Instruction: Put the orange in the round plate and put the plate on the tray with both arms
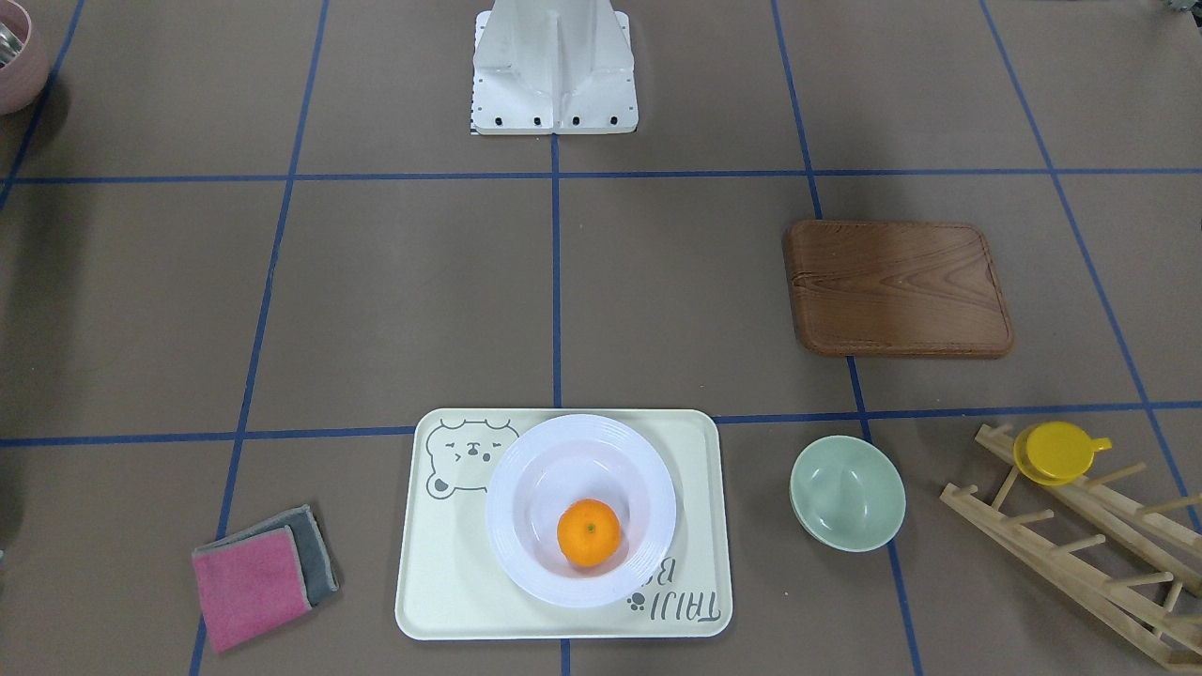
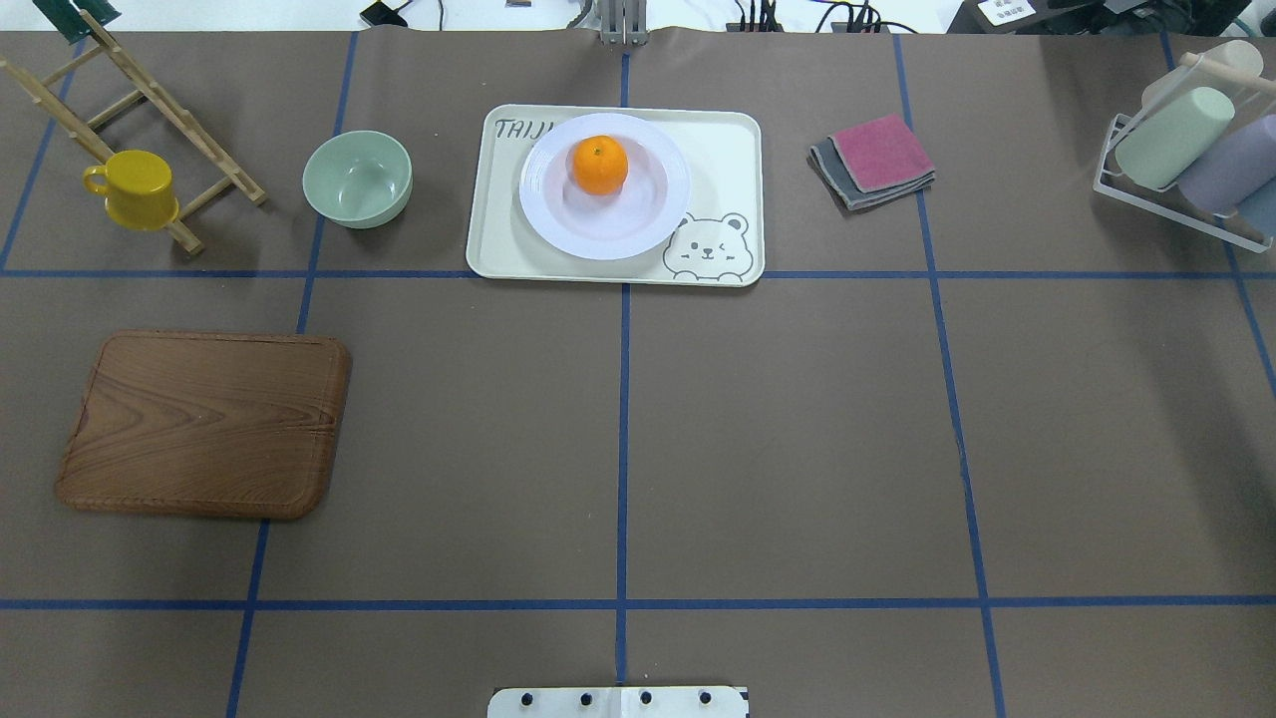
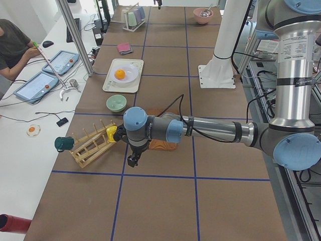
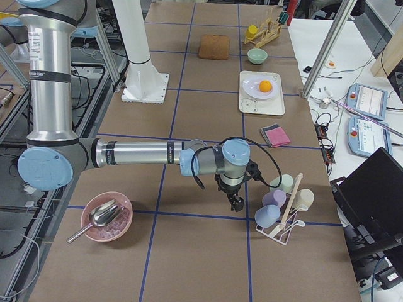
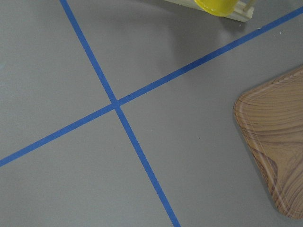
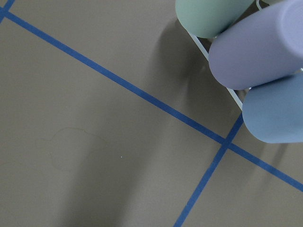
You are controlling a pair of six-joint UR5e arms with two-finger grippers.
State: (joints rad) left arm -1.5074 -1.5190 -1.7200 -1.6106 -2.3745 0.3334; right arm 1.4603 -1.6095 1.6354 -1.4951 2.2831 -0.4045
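Note:
The orange (image 1: 588,532) (image 2: 599,165) lies inside the white round plate (image 1: 502,507) (image 2: 618,239). That plate rests on the cream bear tray (image 1: 441,582) (image 2: 728,140) at the table's far side from the robot base. Neither arm appears in the overhead or front views. In the exterior left view my left gripper (image 3: 133,161) hangs over the table by the wooden rack, far from the tray. My right gripper (image 4: 237,204) shows in the exterior right view, beside the cup rack at the other end. Both grippers are open.
A brown wooden board (image 2: 204,424), a pale-green bowl (image 2: 357,178) and a yellow cup (image 2: 135,187) on a wooden rack (image 2: 150,100) lie on the left. Folded cloths (image 2: 877,160) and a rack of cups (image 2: 1186,150) lie on the right. A person (image 3: 12,45) sits at a side table.

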